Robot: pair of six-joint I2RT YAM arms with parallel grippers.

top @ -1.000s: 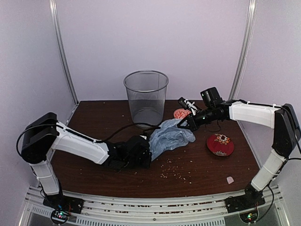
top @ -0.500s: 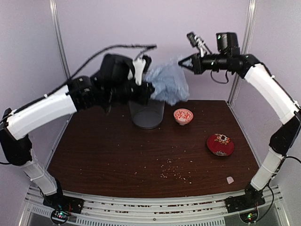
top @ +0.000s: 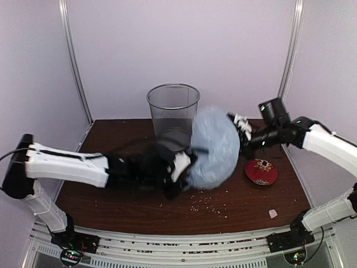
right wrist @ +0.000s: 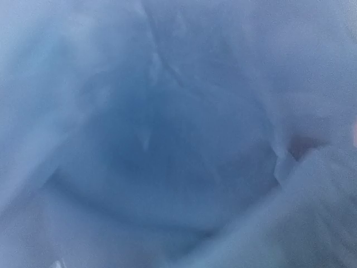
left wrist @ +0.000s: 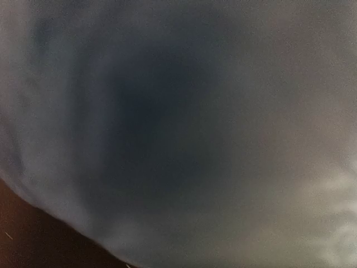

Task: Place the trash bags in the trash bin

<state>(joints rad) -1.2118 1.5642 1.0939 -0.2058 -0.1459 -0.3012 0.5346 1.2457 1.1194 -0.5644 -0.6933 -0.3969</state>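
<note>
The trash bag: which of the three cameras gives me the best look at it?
The top external view: it shows the whole trash bag, puffed into a rounded shape, close beside the trash bin but not in it. Both wrist views are mostly filled with blurred pale blue plastic, with only a bit of the bag's edge and the table showing in the left one.

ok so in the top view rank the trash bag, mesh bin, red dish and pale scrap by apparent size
1. trash bag, puffed out and blurred; it is nearer the camera, so its lead over the bin is unsure
2. trash bin
3. red dish
4. pale scrap
</note>
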